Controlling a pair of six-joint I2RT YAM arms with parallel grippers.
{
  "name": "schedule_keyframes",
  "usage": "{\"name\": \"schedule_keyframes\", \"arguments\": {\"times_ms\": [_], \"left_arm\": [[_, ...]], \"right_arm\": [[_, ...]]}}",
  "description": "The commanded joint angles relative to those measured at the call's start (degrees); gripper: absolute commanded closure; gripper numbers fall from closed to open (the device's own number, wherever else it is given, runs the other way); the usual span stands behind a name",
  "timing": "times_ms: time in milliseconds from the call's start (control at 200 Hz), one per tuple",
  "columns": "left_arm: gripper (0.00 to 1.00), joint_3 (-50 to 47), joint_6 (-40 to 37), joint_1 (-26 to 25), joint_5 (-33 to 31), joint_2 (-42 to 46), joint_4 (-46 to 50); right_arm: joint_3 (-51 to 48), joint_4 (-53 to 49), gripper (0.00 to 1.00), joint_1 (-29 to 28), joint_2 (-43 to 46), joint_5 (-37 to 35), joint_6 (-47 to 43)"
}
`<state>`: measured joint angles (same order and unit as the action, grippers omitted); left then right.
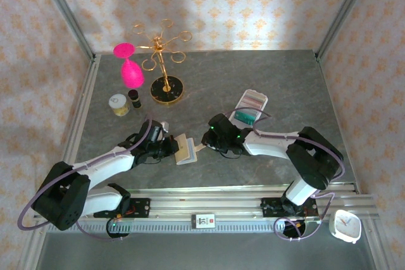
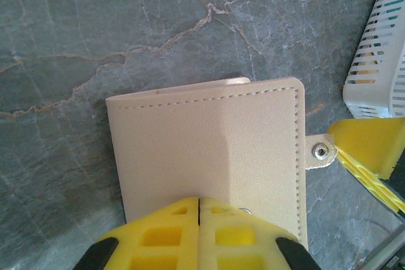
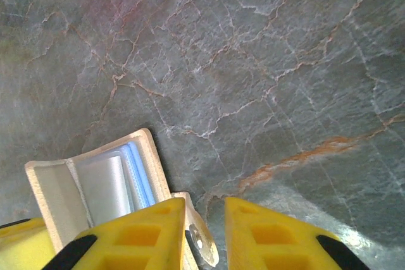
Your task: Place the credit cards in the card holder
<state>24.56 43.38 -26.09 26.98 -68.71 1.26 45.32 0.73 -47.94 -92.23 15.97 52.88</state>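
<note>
The left gripper (image 2: 199,212) is seen with its fingers closed together, the tips set against the near edge of the card holder (image 2: 209,150); whether a cover is pinched or merely pressed cannot be told. The right gripper (image 3: 204,212) is held narrowly parted, and the holder's snap tab (image 3: 201,245) lies in the gap, close beside one finger and not clamped. The credit cards (image 1: 245,116) are stacked in the white basket (image 1: 259,96), beyond the right fingers and apart from the holder. If the tab is closed on off-centre, it could be lost from the pads, and the half-raised cover over the clear sleeves (image 3: 117,184) would likely drop shut. If the holder is only pressed, it could be dragged across the table by a pull on the tab. A knock between the two sets of fingers is also to be feared, so near are they.
</note>
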Motion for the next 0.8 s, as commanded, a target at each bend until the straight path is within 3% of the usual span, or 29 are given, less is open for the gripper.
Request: {"name": "schedule_keyframes", "arguments": {"times_ms": [0, 275, 611, 796], "left_arm": [[0.94, -0.88, -1.60, 0.50, -1.26, 0.78, 2.07], [0.94, -1.77, -2.68, 0.51, -0.16, -0.58, 1.73], [0.95, -1.20, -3.17, 0.44, 1.84, -4.84, -0.36], [0.95, -1.33, -3.14, 0.42, 1.75, -5.77, -0.54]], "right_arm": [[0.84, -0.81, 0.78, 0.11, -0.24, -0.17, -0.70], [1.27, 0.41, 0.83, -0.22, -0.99, 2.57, -1.72], [2.83, 1.75, 1.00, -1.60, -0.88, 3.03, -1.69], [7.24, 2.79, 1.00, -3.59, -4.35, 5.17, -2.90]]}}
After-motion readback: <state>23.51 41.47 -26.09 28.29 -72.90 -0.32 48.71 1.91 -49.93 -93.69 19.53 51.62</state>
